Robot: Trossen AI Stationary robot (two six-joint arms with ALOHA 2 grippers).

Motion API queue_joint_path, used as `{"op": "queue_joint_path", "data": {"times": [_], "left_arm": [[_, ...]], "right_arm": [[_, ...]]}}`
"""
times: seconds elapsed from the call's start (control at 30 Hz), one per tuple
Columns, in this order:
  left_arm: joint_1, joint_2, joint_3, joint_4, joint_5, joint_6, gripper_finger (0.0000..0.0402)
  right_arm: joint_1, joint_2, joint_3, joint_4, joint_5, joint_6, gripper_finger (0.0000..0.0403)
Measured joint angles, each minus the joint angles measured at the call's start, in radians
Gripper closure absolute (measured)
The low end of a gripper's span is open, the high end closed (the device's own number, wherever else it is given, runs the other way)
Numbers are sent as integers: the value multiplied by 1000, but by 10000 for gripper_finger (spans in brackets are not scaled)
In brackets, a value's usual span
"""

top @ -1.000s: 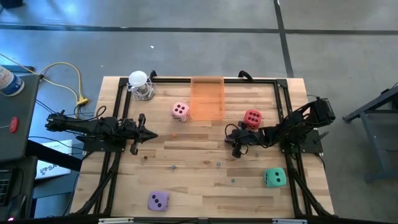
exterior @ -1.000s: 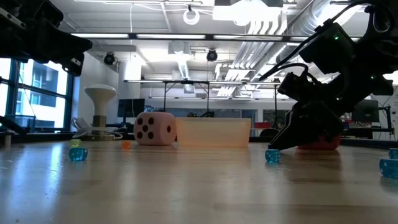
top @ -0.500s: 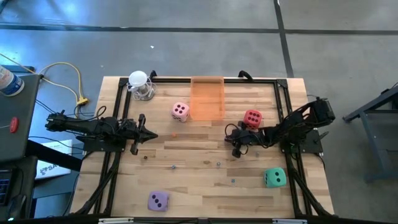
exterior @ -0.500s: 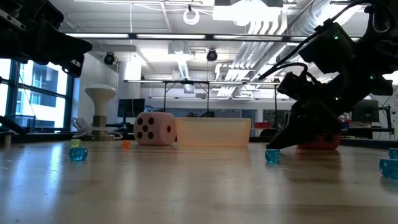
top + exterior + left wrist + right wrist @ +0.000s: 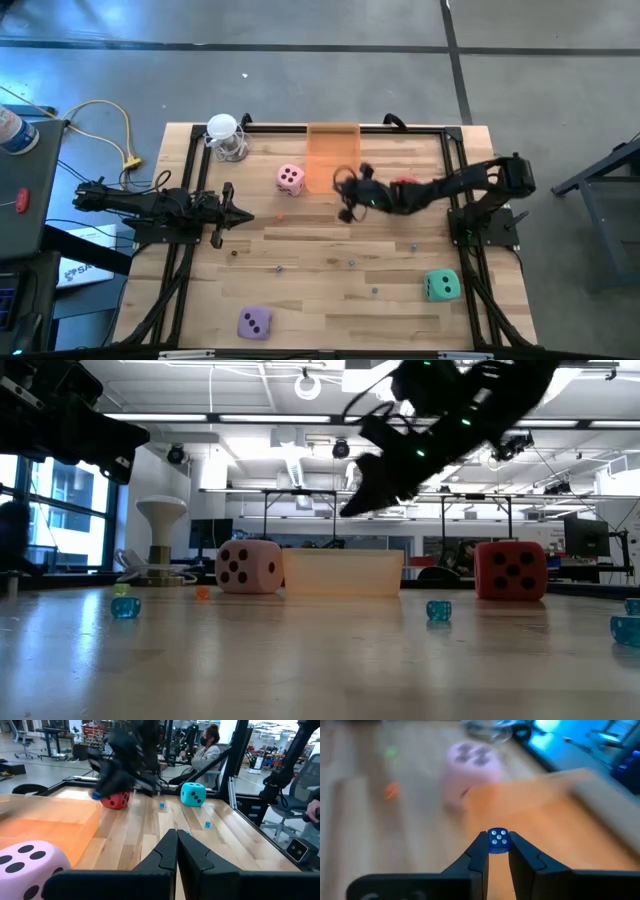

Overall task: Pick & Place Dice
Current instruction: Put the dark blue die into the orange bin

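Four soft dice rest flat on the table: pink (image 5: 290, 178) beside the orange tray (image 5: 332, 150), red (image 5: 405, 184) partly under my right arm, teal-green (image 5: 442, 286) near the right front, purple (image 5: 254, 322) at the near edge. My right gripper (image 5: 347, 196) hovers at the tray's near right corner, shut on a tiny blue die (image 5: 497, 840), not on a soft one. My left gripper (image 5: 236, 215) is shut and holds nothing, over the table's left side. My right gripper pinches the tiny blue die (image 5: 497, 841) by two opposite faces, just at the fingertips (image 5: 481, 846). The fingers reach in from the table's right, slanting down. The die is lifted clear of the table, its pip face toward the wrist camera.
Several tiny beads lie about the table, among them blue ones (image 5: 438, 610) (image 5: 125, 607) and an orange one (image 5: 203, 593). A white lamp-like stand (image 5: 224, 135) sits at the far left corner. People sit beyond the table's right side (image 5: 207, 750).
My right gripper has risen off the table near the red die and swung left and toward the far edge, up to the orange tray, carrying the tiny blue die. The red die now shows whole in the low view. My left arm has stayed still.
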State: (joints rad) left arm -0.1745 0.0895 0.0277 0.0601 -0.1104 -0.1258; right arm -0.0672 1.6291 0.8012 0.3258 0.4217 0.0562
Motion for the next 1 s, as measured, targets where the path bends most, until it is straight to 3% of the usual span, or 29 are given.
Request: {"op": "queue_joint_path", "data": {"times": [0.2,0.57,1.0], "left_arm": [[0,0,0,0,0,-1,401],[0,0,0,0,0,-2,401],[0,0,0,0,0,2,401]], "right_arm": [[-99,1,129,-109,-141,60,367],[-182,136,146,-135,-194,97,364],[-185,142,164,-143,-194,161,218]]}}
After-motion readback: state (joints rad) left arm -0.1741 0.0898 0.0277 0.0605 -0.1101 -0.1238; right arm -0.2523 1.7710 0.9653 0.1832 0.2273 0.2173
